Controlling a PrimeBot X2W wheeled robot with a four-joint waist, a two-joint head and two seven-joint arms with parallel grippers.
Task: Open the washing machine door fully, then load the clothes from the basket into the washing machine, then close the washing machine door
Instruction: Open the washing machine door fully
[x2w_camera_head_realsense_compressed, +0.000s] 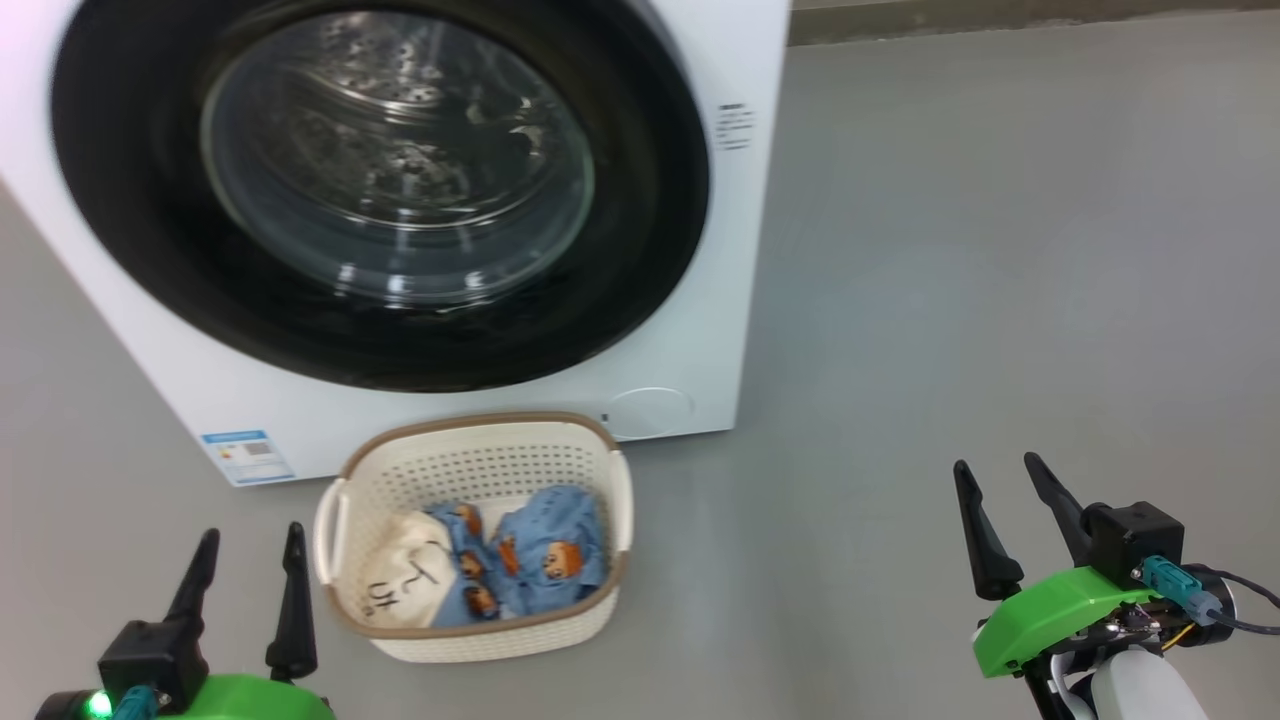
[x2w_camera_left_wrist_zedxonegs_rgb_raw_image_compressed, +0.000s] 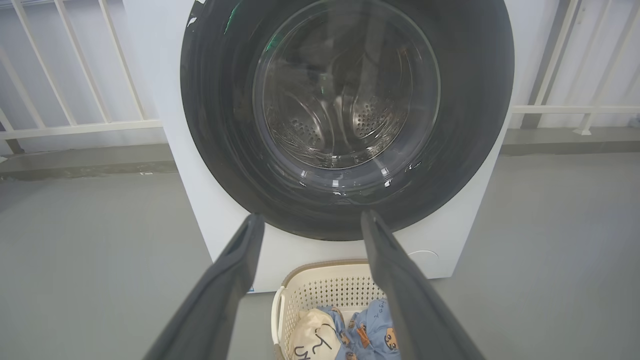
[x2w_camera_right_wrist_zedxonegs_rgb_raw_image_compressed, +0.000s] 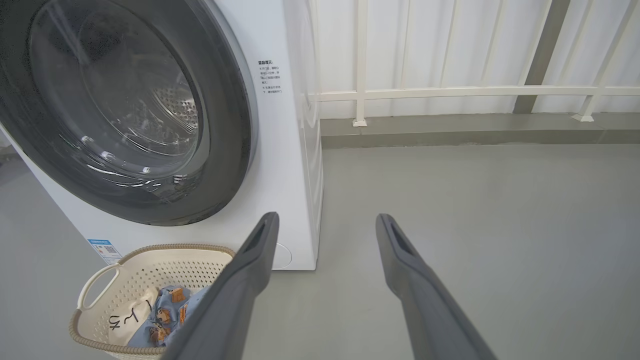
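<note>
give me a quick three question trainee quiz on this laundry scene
1. True or false: the large round black-rimmed glass washing machine door is shut.
2. Where does the small cream perforated plastic basket stand? A: on the floor in front of the big white washing machine; B: inside the drum; C: on top of the machine.
3. Short answer: which stands nearer the basket, the left gripper or the right gripper?
Key: 1 true; 2 A; 3 the left gripper.
</note>
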